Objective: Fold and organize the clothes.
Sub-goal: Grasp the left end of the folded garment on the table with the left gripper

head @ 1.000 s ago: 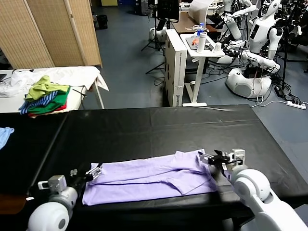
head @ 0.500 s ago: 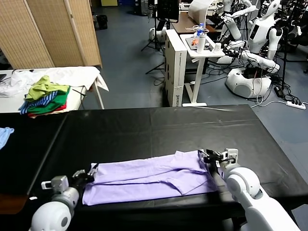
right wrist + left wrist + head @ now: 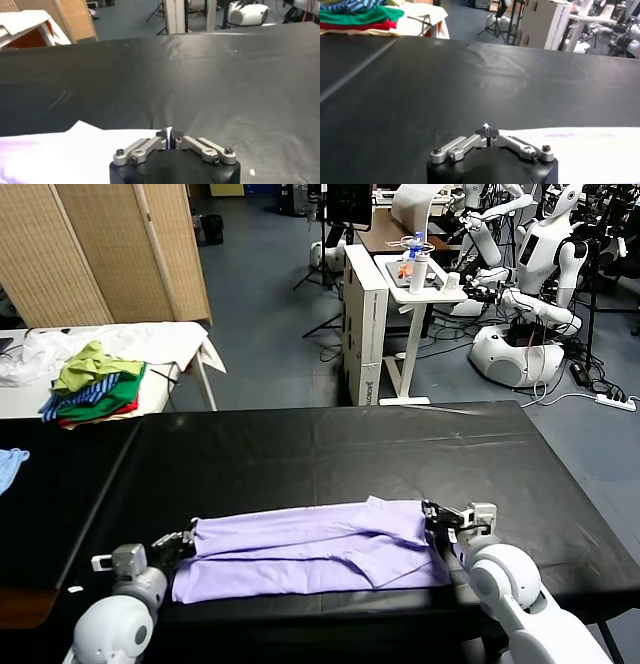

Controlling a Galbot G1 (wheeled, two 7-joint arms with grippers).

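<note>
Since the earlier frames both grippers have closed in on the ends of the T-shirt [image 3: 310,549], whose left edge now sits a little farther from the near rim and whose fabric lies slightly more bunched. It is a pale lavender shirt stretched as a long folded band across the near part of the black desk [image 3: 330,454], close to the near edge. At its left end the left gripper [image 3: 180,541] has its jaws pinched shut on the shirt's corner; the left wrist view shows the fingers met with a bit of pale cloth between the tips. At the right end the right gripper [image 3: 437,519] sits at the shirt's far right corner, and in the right wrist view its jaws look drawn narrow with a sliver of pale fabric at the tips, resting on the shirt's edge. Far to the left, on a white table [image 3: 160,339] beyond the desk, lies a pile of green, yellow and striped garments [image 3: 95,384]. A light blue cloth [image 3: 8,464] shows at the left edge.
</note>
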